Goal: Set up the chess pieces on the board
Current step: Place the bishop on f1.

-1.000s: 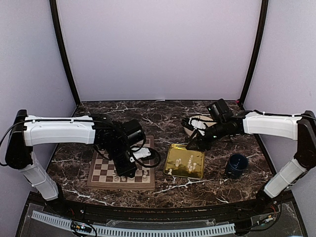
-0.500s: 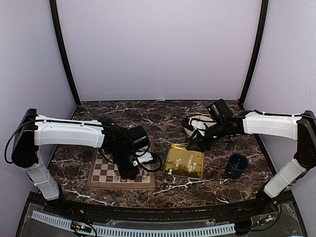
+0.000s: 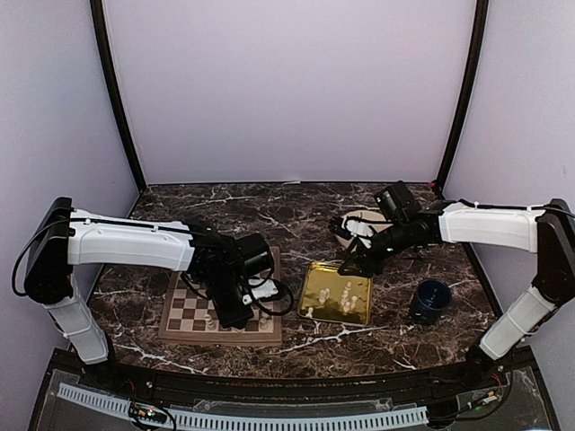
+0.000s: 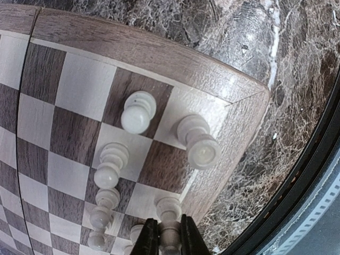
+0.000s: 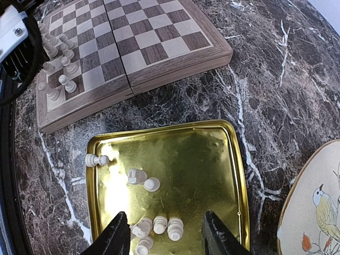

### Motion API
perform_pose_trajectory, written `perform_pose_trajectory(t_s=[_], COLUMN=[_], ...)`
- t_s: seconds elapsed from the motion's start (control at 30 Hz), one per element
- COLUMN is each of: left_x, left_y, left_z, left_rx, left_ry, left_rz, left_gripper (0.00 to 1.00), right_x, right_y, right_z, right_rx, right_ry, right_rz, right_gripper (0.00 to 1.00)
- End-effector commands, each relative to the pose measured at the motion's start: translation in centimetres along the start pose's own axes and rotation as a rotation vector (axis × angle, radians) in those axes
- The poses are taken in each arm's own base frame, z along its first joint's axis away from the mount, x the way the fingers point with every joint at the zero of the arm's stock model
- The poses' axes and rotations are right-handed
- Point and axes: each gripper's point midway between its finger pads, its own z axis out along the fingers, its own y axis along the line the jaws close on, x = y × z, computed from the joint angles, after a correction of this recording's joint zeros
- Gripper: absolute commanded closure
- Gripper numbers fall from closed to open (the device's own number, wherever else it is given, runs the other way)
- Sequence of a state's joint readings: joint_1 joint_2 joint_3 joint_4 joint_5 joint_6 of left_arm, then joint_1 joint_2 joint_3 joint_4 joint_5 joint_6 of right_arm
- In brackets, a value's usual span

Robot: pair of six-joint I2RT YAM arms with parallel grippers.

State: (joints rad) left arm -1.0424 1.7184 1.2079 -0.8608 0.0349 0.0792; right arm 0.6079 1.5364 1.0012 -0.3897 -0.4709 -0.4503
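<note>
**Desk:** Well, where have you got the left fingers (image 3: 236, 316)?

**Me:** I have them low over the near right corner of the board (image 3: 184, 310), pinched narrow on one cream piece (image 4: 169, 208). In my left wrist view that piece sits squarely between the two tips, at the board's edge row. Whether its base rests on the square, I cannot tell.

**Desk:** And the other chess pieces (image 4: 137, 112)?

**Me:** Several stand upright on the squares just beside the held one, in two short rows hugging that corner. The remainder lie in the gold tray (image 5: 196, 154), just right of the board on the marble table (image 3: 296, 211). One is alone by the rim, a pair is near the middle, and a small cluster lies at the side away from the board.

**Desk:** Right fingers (image 3: 349, 267)?

**Me:** I see them spread partway, hanging over the tray and gripping nothing. In my right wrist view the cluster shows in the gap between the tips. The tips hang well above the tray floor.

**Desk:** Anything else around?

**Me:** A blue cup (image 3: 431, 299) stands right of the tray, apart from it. A bird-painted dish (image 5: 319, 212) lies just beyond the tray's far right corner.
</note>
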Motion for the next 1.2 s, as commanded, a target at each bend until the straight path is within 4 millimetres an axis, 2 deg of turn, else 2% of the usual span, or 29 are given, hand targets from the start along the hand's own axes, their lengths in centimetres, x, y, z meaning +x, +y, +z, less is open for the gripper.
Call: perform_pose_trajectory(t_s=[0.0, 0.43, 0.57, 0.77, 0.93, 1.07, 1.17], left_x=[0.9, 0.7, 0.9, 0.0, -1.7, -3.8, -6.2], left_y=[0.5, 1.1, 1.0, 0.9, 0.7, 0.7, 1.6], left_z=[0.3, -0.1, 0.2, -0.8, -3.3, -6.6, -9.3], left_rx=[-0.037, -0.074, -0.067, -0.065, -0.055, -0.069, -0.13], left_ry=[0.028, 0.011, 0.02, -0.018, -0.086, -0.197, -0.345], left_rz=[0.012, -0.001, -0.002, 0.008, 0.037, 0.071, 0.089], left_gripper=[0.9, 0.84, 0.79, 0.72, 0.68, 0.68, 0.66], right_x=[-0.9, -0.9, -0.9, -0.9, -1.0, -1.0, 0.3], right_y=[-0.3, -0.2, -0.2, -0.1, 0.0, -0.2, -0.7], right_z=[-0.1, 0.1, 0.1, 0.1, 0.0, -0.2, 0.5], right_rx=[-0.004, -0.012, -0.013, -0.015, -0.022, -0.009, -0.005], right_ry=[-0.021, -0.018, -0.017, -0.015, -0.011, 0.012, 0.09], right_rz=[-0.013, -0.011, -0.01, -0.01, -0.009, -0.013, -0.009], right_gripper=[0.54, 0.53, 0.53, 0.53, 0.53, 0.52, 0.52])
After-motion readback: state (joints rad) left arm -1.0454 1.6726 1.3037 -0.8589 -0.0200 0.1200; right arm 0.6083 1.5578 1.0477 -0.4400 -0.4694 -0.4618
